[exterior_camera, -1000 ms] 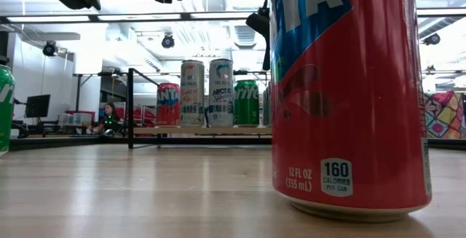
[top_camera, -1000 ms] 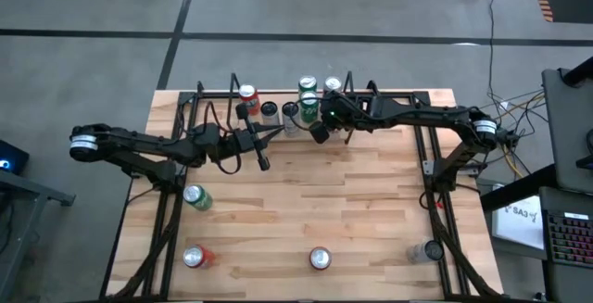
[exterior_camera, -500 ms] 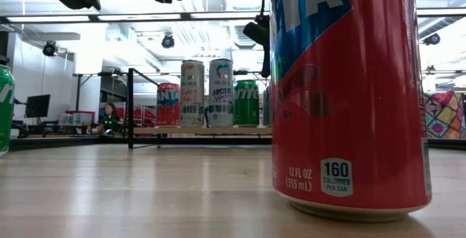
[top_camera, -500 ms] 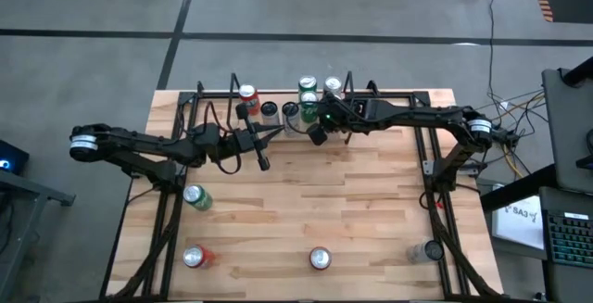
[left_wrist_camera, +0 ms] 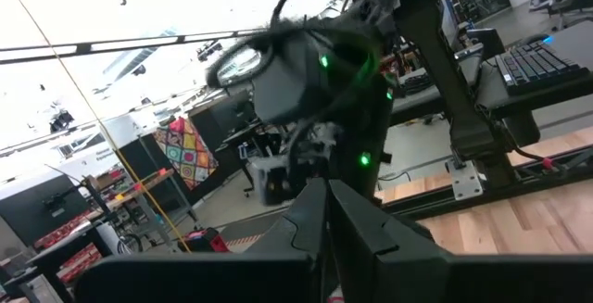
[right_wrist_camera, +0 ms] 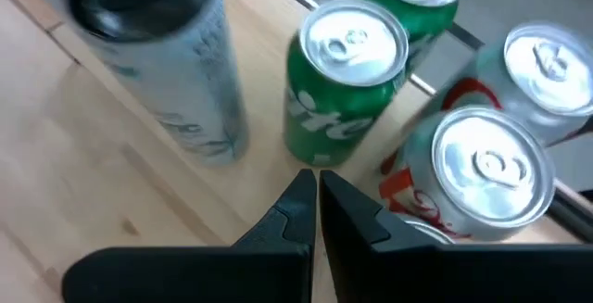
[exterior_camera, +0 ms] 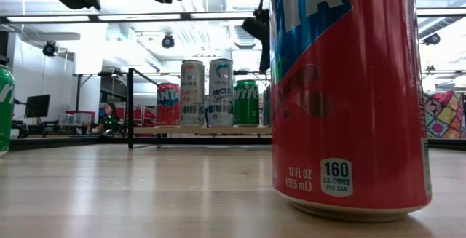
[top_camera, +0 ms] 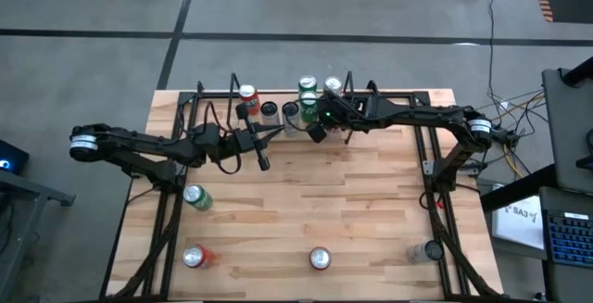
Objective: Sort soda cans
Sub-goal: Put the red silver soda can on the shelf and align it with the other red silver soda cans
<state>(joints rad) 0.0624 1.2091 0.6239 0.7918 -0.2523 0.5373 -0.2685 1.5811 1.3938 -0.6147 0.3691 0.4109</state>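
Several soda cans stand upright in a cluster at the table's far edge: a red one (top_camera: 247, 93), dark-topped ones (top_camera: 269, 110), green ones (top_camera: 308, 105) and a silver one (top_camera: 333, 85). More cans stand near the front: green (top_camera: 195, 196), red (top_camera: 194, 257), red (top_camera: 320, 258) and grey (top_camera: 428, 250). My right gripper (top_camera: 312, 131) is shut and hovers above the table just in front of a green can (right_wrist_camera: 345, 76), between a tall silver can (right_wrist_camera: 157, 53) and a red-and-white can (right_wrist_camera: 482, 169). My left gripper (top_camera: 275, 133) is shut and raised in front of the cluster's left part, holding nothing.
A black frame rail (top_camera: 278, 93) runs along the far edge behind the cans. In the low view a red can (exterior_camera: 349, 92) stands close to the camera and hides the right half. Bare wood (top_camera: 324, 192) lies between the far cluster and the front cans.
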